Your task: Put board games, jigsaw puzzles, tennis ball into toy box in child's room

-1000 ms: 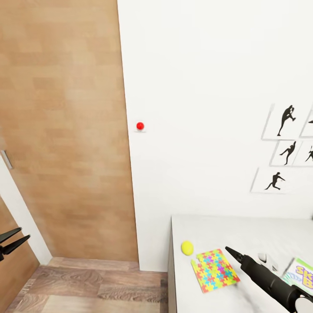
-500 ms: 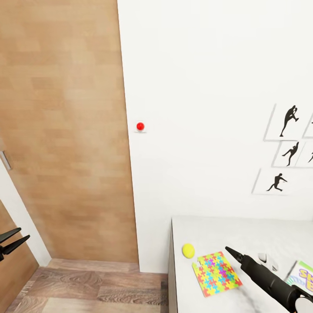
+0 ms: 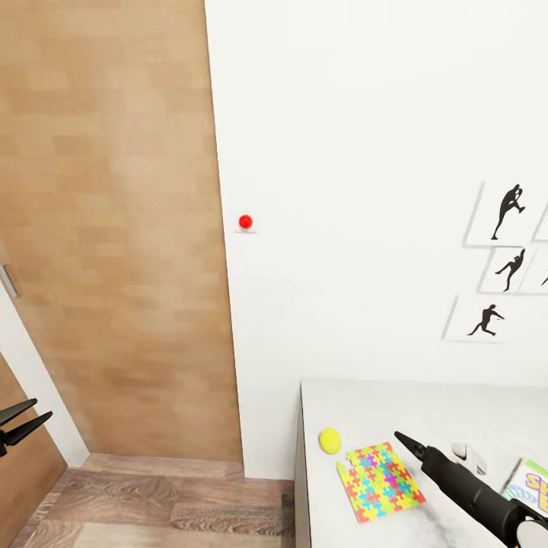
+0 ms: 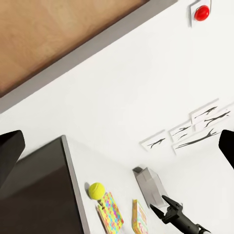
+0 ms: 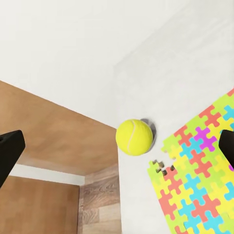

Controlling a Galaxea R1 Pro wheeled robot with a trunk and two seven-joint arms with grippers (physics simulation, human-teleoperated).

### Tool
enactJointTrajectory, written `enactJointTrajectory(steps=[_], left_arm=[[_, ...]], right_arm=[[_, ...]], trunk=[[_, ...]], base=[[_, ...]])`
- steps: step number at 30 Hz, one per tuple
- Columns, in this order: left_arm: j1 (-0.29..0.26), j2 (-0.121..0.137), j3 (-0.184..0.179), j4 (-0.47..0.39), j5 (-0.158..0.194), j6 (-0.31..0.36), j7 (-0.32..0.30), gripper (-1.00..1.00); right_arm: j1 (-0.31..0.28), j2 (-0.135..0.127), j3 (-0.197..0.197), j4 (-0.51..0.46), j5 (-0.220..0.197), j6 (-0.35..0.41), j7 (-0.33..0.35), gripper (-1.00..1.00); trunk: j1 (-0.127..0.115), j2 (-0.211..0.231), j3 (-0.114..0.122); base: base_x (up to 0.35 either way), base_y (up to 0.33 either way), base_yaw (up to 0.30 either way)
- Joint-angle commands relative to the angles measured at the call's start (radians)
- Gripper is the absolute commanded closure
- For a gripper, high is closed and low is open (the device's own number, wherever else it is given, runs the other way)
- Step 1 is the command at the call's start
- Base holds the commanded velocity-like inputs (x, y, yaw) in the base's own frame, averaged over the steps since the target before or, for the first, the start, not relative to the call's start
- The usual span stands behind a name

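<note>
The tennis ball lies near the left end of the pale grey table, seen close in the right wrist view as the tennis ball. Just right of it lies a mosaic jigsaw puzzle. My right gripper hovers above the puzzle's far corner, open and empty, a short way right of the ball. A corner of the Skip-Bo board game shows beside my right forearm. My left gripper hangs open and empty far to the left over the floor. The toy box shows at the back of the table in the left wrist view; the bed is out of view.
A wooden door fills the left, beside a white wall with a red button and silhouette posters. A small pale object lies behind my right arm. Wood-plank floor lies between door and table.
The whole view has shifted a little, so the posters, puzzle and Skip-Bo box sit slightly further right in the picture. Neither arm has visibly changed its pose.
</note>
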Motion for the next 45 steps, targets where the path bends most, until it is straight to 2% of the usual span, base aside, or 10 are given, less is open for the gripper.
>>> enactJointTrajectory(steps=[1,35,42,45], left_arm=[[0.0,0.0,0.0,0.0,-0.001,0.011,-0.004,-1.0],[-0.001,0.0,-0.001,0.0,-0.001,0.01,-0.004,-1.0],[-0.001,0.0,-0.001,0.0,-0.001,0.01,-0.004,-1.0],[-0.001,0.0,-0.001,0.0,-0.001,0.01,-0.004,-1.0]], right_arm=[[0.0,0.0,-0.001,-0.001,0.001,0.005,0.004,-1.0],[-0.012,0.0,0.001,-0.012,0.002,0.026,-0.008,-1.0],[-0.111,-0.001,0.003,-0.012,0.011,0.147,-0.057,-1.0],[-0.205,0.0,0.003,-0.01,0.011,0.236,-0.154,-1.0]], trunk=[[0.0,-0.001,-0.001],[0.0,-0.001,-0.001],[0.0,-0.001,-0.001],[0.0,-0.001,-0.001]], base=[[0.002,0.0,0.0],[0.0,0.0,0.0],[0.0,0.0,0.0],[0.0,0.0,0.0]])
